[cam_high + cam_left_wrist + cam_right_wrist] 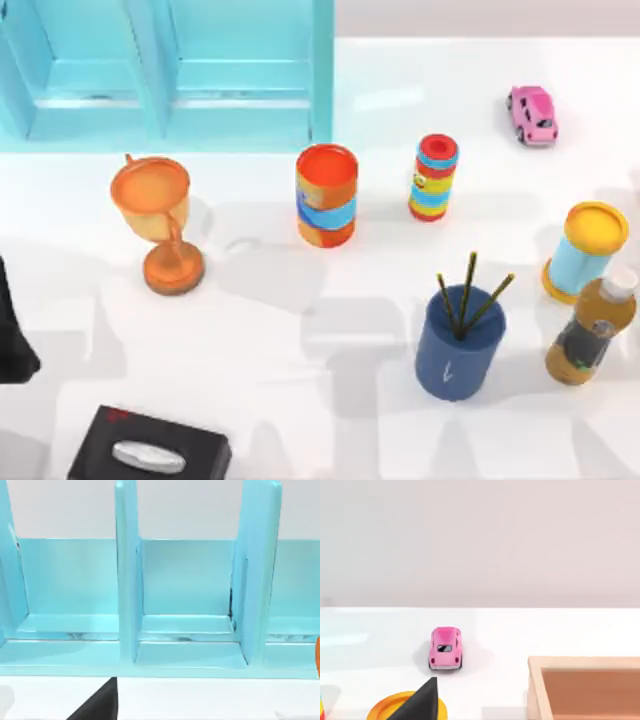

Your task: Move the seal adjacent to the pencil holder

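Note:
The pencil holder [458, 350], a dark blue cup with a small white mark and thin yellow-tipped pencils, stands at the front right of the white table. The seal, a small banded cylinder, is behind the pencil holder. My left arm [12, 335] is a dark shape at the table's left edge, far from the pencil holder. A dark piece of my left gripper [97, 706] juts in before a teal shelf [185, 630]. A dark piece of my right gripper [420, 702] hangs over a yellow lid [390, 709], with a pink toy car [445, 648] beyond.
The teal shelf [170, 70] fills the back left. An orange trophy cup [160, 225], striped can [326, 195], small banded seal [434, 178], toy car [532, 114], yellow-lidded cylinder [585, 250], amber bottle [590, 330] and black tissue box [150, 455] stand around. A wooden box [585, 687] lies near the car.

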